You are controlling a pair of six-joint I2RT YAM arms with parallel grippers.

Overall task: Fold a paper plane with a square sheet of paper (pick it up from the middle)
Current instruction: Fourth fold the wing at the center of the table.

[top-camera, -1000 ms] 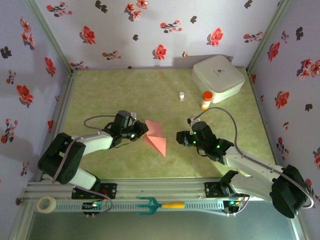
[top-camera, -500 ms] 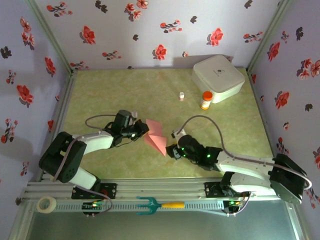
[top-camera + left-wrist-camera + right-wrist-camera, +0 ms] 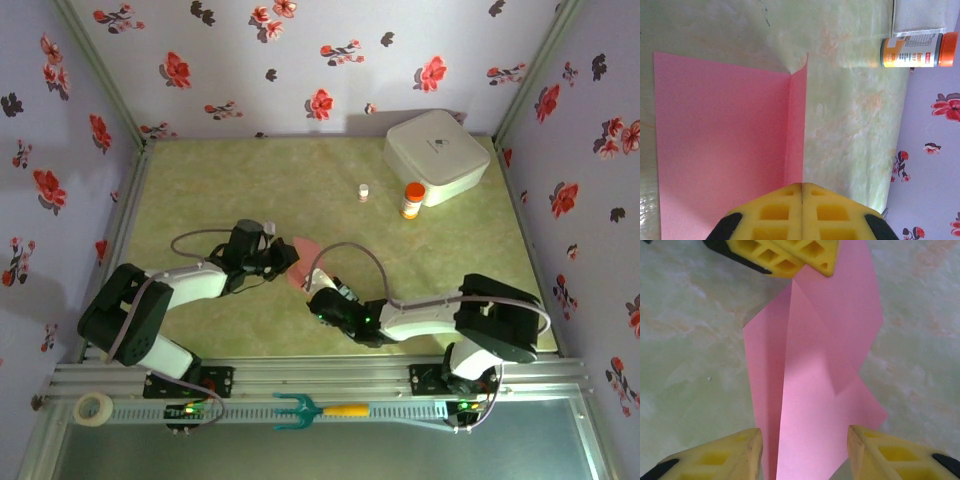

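Pressed flush together, the left gripper [image 3: 801,192] shows yellow, honeycomb-moulded pads [image 3: 775,215] clamped on one edge of the salmon-pink sheet of paper [image 3: 720,140], just where a raised crease runs in. Thin, matte and partly folded into overlapping angular flaps, the sheet lies on the mottled green table [image 3: 685,340] between the arms. The right gripper [image 3: 805,447] stands apart, its matching pads straddling the sheet's other end; whether they touch it I cannot tell.

The sheet of paper [image 3: 303,264] lies mid-tabletop [image 3: 220,180], left hand [image 3: 292,257] at its left edge, right hand [image 3: 316,297] at its near side. Behind to the right sits a box [image 3: 436,155]. A pill bottle [image 3: 411,200] stands before it, with a vial [image 3: 364,192] left of that.
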